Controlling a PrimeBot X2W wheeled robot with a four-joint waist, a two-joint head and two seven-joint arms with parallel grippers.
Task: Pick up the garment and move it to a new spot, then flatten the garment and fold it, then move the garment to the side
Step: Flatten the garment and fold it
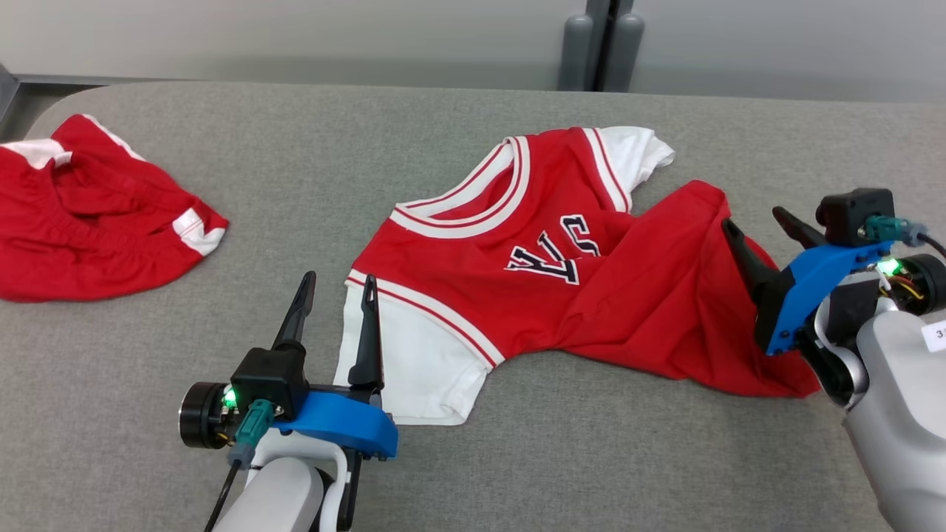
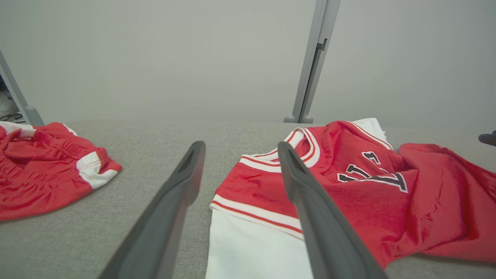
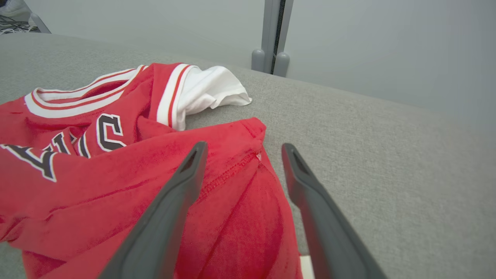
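On the tabletop [image 1: 222, 185] the red garment [image 1: 591, 295] lies crumpled between the left gripper [image 1: 336, 284] and the right gripper [image 1: 752, 216], both spread wide and empty, so the right gripper could pinch extra layers bunched under it and leave wrinkles.

Crumpled red shorts [image 1: 96, 222] sit far left on the grey worktop [image 1: 295, 148], twin grey posts [image 1: 579, 52] standing behind.

The garment [image 1: 562, 295] lies at the middle of the desk [image 1: 295, 162], with shorts [image 1: 89, 222] well apart to its left, the left tool [image 1: 338, 279] at its near-left sleeve, the right tool [image 1: 755, 218] at its right end, and a post [image 1: 602, 52] behind the desk.
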